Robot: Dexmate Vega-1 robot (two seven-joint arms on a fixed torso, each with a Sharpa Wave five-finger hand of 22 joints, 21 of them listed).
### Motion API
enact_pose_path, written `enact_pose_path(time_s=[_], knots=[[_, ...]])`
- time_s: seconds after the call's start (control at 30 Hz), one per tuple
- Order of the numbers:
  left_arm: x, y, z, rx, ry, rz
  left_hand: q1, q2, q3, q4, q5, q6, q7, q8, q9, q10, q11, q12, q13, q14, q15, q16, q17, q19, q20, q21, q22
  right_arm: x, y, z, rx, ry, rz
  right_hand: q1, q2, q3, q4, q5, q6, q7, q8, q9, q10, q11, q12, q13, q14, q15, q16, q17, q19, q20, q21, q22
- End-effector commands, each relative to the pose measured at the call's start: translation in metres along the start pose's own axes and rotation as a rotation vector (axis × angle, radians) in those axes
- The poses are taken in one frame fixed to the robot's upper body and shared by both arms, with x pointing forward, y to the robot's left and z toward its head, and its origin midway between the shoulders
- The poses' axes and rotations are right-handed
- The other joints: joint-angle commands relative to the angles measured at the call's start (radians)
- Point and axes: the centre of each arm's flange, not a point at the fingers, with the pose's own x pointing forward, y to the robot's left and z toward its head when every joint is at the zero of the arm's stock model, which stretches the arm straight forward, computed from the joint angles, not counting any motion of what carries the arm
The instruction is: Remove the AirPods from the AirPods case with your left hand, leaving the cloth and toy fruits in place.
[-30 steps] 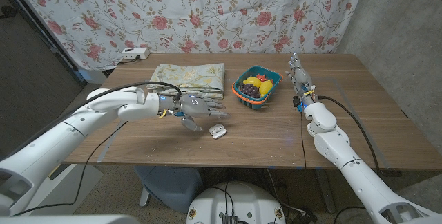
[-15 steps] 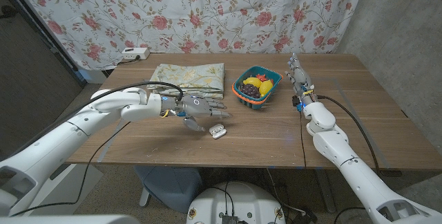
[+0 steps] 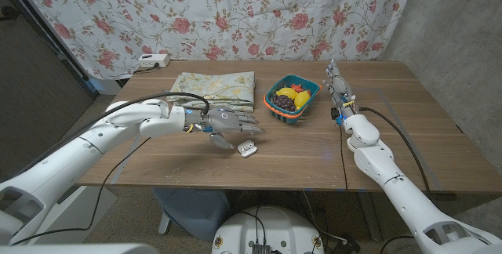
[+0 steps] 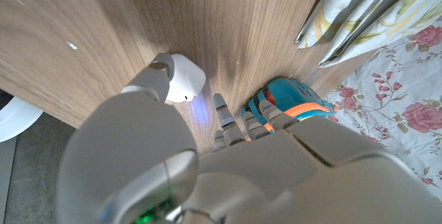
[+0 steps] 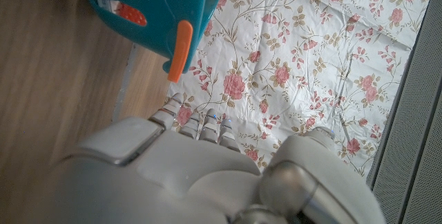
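Observation:
The small white AirPods case (image 3: 247,150) lies on the wooden table (image 3: 298,156) near its front edge, and I cannot tell whether its lid is up. My left hand (image 3: 228,127) hovers just behind and left of it, fingers spread and holding nothing. In the left wrist view the thumb tip (image 4: 160,66) sits right beside the case (image 4: 185,79), touching or nearly so. The folded floral cloth (image 3: 216,86) lies at the back. The teal basket (image 3: 292,97) of toy fruits stands right of the cloth. My right hand (image 3: 339,88) points level toward the back beside the basket, fingers extended, empty.
A white power strip (image 3: 152,60) sits at the table's back left corner. A floral curtain (image 3: 235,11) hangs behind the table. In the right wrist view the basket (image 5: 159,10) with its orange handle is close to my right hand (image 5: 173,175).
My left hand has crept slightly right, closer to the case. The case, cloth and basket have not moved; the right arm is nearly still.

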Motion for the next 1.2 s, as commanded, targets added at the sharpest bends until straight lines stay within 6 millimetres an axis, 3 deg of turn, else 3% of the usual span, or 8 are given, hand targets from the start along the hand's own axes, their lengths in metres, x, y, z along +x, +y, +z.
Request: enact_pose_path(time_s=[0.03,0.37,1.2], knots=[[0.0051,-0.0035,0.002,-0.012,-0.003,-0.001,0.014,0.001,-0.006,0.002,0.002,-0.041,-0.007,0.004,0.003,-0.001,0.004,0.005,0.004,-0.003,-0.002,-0.004,0.001,0.003,0.008,-0.001,0.002,0.0017,-0.0008,0.0001,0.008,-0.012,0.0,0.008,0.0,0.002,0.0,0.0,-0.002,-0.005,-0.002,0.003,0.002,-0.01,-0.003,0.003,0.005,-0.018,0.004,0.0,-0.007,0.006,0.0,0.003],[0.0019,-0.0054,0.0001,-0.014,0.001,0.011,0.014,0.002,-0.008,0.002,0.002,-0.037,-0.007,0.003,0.003,0.0,0.004,0.005,0.004,-0.002,-0.003,-0.003,0.001,0.003,0.007,-0.001,0.002,0.0021,0.0006,0.0015,0.016,-0.023,0.002,0.01,0.001,0.003,-0.001,-0.001,-0.003,-0.006,-0.002,0.003,0.0,-0.014,-0.003,0.003,0.006,-0.019,0.004,0.0,0.013,0.017,0.007,0.003],[0.0062,-0.0064,0.0027,-0.138,0.018,0.044,0.017,0.003,-0.011,0.001,0.002,-0.025,-0.007,0.003,0.003,0.009,0.004,0.009,0.004,0.005,-0.005,-0.002,0.001,0.006,0.006,0.0,0.002,0.0037,0.0025,0.0046,0.007,-0.014,0.007,0.012,0.002,0.004,-0.002,-0.001,-0.004,-0.006,-0.002,0.003,0.001,-0.011,-0.003,0.003,0.008,-0.02,0.005,0.0,0.011,0.013,0.003,0.003]])
